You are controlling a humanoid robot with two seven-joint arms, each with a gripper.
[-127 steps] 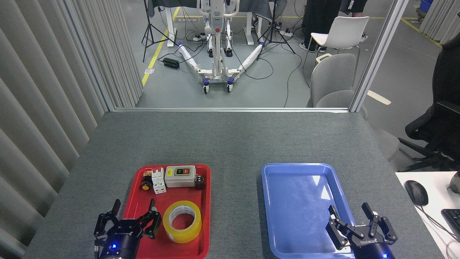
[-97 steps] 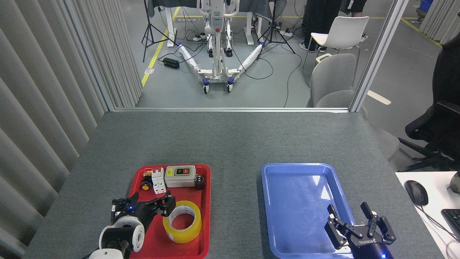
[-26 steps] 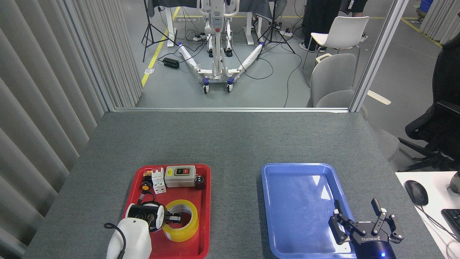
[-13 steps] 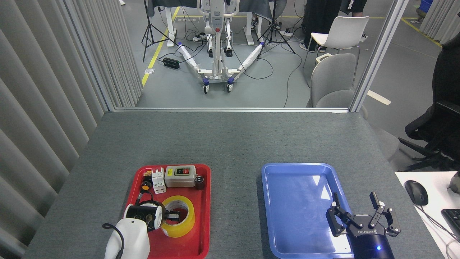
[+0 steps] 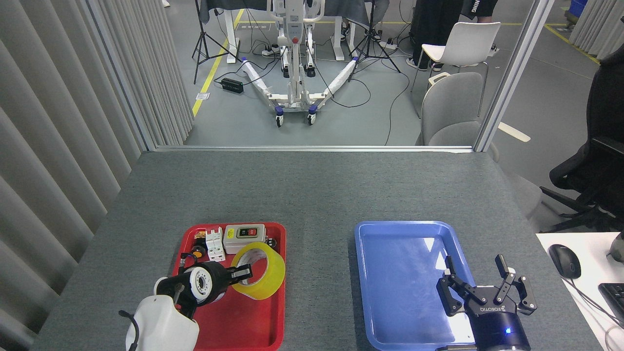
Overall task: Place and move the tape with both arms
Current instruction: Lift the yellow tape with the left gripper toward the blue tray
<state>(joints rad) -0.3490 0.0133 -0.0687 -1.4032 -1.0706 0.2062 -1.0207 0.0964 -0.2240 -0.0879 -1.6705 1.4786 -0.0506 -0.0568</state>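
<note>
Above the red tray (image 5: 273, 312), the left claw (image 5: 242, 274) grips the tape (image 5: 261, 271) — tilted, lifted clear; the right claw (image 5: 480, 282) hovers spread over the blue tray (image 5: 390, 234).

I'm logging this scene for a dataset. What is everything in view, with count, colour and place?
Tape: 1, translucent yellow with a white core, tilted up over the red tray, held by the left gripper.
Red tray: 1, red, near left of the table.
Switch box: 1, grey, far end of the red tray, beside small white and orange parts.
Blue tray: 1, blue, near right of the table, nothing in it.
Table: 1, grey.
Chairs: at least 3, white, grey and black, on the floor beyond and right of the table.
Mouse: 1, black, on a white desk at right.
Left gripper: 1, black, jaws on the tape's wall.
Right gripper: 1, black, jaws open over the blue tray's near right.
</note>
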